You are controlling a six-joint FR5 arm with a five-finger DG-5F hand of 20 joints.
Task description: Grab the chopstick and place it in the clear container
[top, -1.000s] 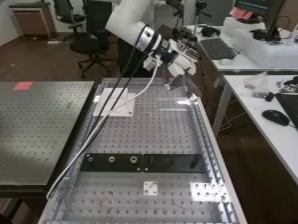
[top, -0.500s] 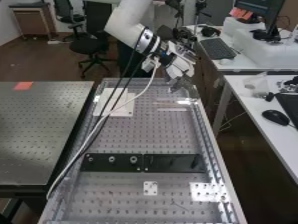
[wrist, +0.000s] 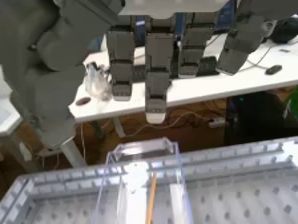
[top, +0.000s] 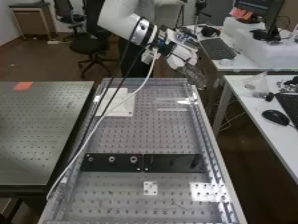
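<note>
While a small white plate [top: 150, 188] lies on the near part of the surface [top: 146, 137], two black plates [top: 174, 163] sit end to end beyond it, running left to right. Farther on, towards the right edge, stands the clear container [wrist: 143, 146], its long walls running left to right. Between those walls the chopstick [wrist: 151, 197] shows, its long axis nearly in line with them and one end pointing at the right edge. Near the far right corner, the robot hand [top: 191, 75] hangs open, fingers straight and thumb apart from them.
</note>
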